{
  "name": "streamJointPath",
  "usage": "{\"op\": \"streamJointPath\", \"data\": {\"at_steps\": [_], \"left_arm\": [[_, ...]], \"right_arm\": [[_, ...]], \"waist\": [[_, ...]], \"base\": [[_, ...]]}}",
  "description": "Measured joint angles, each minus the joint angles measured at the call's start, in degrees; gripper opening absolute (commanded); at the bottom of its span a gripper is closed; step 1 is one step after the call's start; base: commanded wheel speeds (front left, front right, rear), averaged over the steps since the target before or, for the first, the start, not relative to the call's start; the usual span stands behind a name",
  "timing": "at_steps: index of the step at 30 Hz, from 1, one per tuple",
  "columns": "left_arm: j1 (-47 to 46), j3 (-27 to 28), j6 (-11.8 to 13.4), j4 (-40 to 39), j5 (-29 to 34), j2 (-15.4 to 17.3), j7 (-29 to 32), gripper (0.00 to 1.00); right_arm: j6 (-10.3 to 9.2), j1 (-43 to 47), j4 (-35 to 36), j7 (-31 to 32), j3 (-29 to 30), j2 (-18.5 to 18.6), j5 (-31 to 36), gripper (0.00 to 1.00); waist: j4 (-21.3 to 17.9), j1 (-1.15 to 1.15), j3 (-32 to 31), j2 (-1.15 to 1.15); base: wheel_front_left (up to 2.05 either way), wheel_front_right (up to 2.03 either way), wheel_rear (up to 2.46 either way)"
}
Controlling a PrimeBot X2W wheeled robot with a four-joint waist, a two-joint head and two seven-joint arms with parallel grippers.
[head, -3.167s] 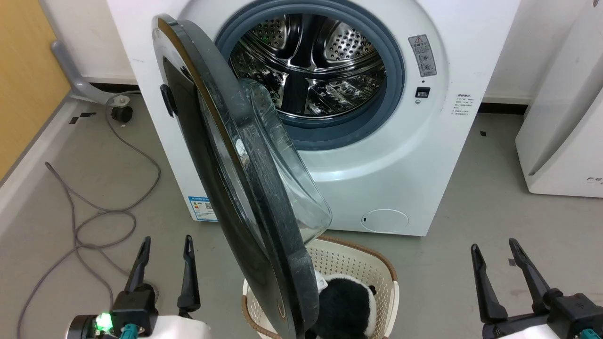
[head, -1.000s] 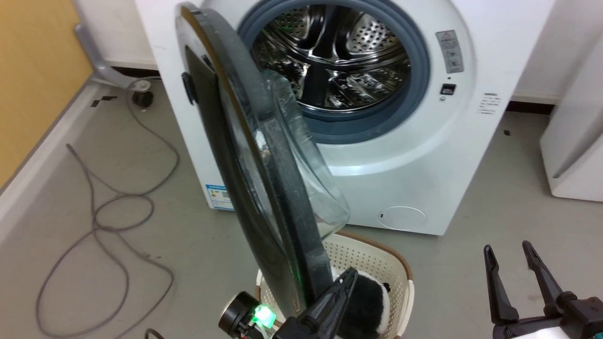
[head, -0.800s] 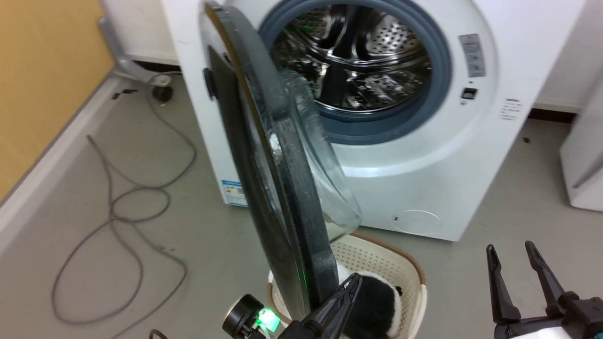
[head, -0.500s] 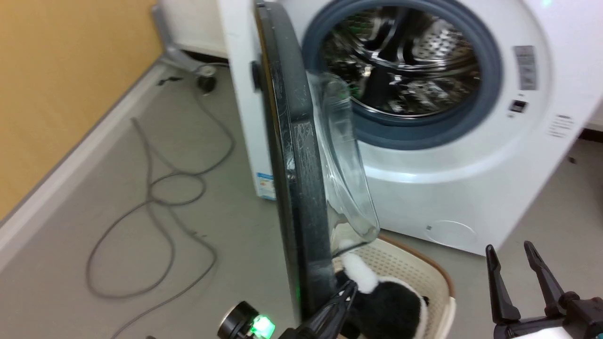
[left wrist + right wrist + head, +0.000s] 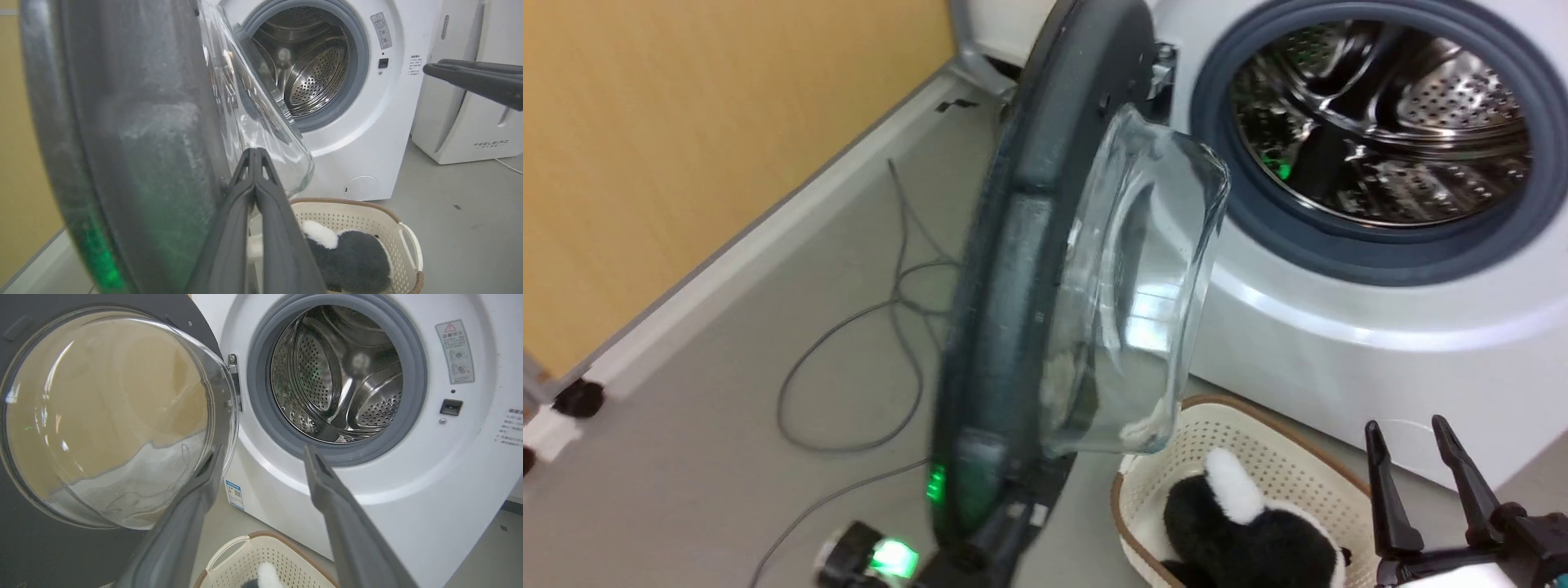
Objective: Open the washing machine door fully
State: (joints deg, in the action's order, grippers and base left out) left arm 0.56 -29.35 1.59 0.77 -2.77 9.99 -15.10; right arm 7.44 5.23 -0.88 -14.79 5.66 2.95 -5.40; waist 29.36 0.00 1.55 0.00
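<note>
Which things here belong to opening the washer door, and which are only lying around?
Part of the job: washing machine door, washing machine, left gripper, shut, beside the door.
Lying about: laundry basket, plush toy inside it, grey cable on the floor, white appliance.

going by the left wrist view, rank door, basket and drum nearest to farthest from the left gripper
1. door, right beside the left gripper, on its left
2. basket, low, just beyond it
3. drum, farthest, up inside the washing machine
</note>
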Motion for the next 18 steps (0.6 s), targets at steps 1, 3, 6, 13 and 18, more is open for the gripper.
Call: {"op": "streamJointPath", "data": {"at_steps": [1, 3, 6, 13, 18], "left_arm": [[0.16, 0.80, 0.43, -0.22, -0.07, 0.36, 0.00, 0.00], [0.34, 2.78, 1.35, -0.62, -0.58, 1.35, 0.00, 0.00], [0.31, 5.88, 2.55, -1.12, -1.36, 2.25, 0.00, 0.00], [-2.60, 13.50, 4.37, 0.78, -4.48, 3.30, 0.00, 0.00], [-5.86, 19.95, 4.89, 2.50, -8.18, 2.67, 0.00, 0.00]], "right_arm": [[0.00, -0.12, -0.03, -0.01, -0.19, -0.01, 0.04, 1.00], [0.01, -0.50, -0.14, -0.01, -0.49, -0.01, 0.31, 1.00], [0.00, -1.14, -0.20, -0.01, -0.69, -0.01, 0.52, 1.00], [0.01, -2.36, 0.05, -0.01, -0.41, -0.01, 2.24, 1.00], [0.01, -3.12, 0.31, -0.01, -0.09, -0.01, 3.99, 1.00]], "waist": [[0.39, 0.00, 0.22, 0.00], [0.84, 0.00, 0.82, 0.00], [1.19, 0.00, 1.74, 0.00], [1.57, 0.00, 4.39, 0.00], [1.04, 0.00, 6.67, 0.00]], "base": [[0.00, 0.00, 0.00], [0.00, 0.00, 0.00], [0.00, 0.00, 0.00], [0.00, 0.00, 0.00], [0.00, 0.00, 0.00]]}}
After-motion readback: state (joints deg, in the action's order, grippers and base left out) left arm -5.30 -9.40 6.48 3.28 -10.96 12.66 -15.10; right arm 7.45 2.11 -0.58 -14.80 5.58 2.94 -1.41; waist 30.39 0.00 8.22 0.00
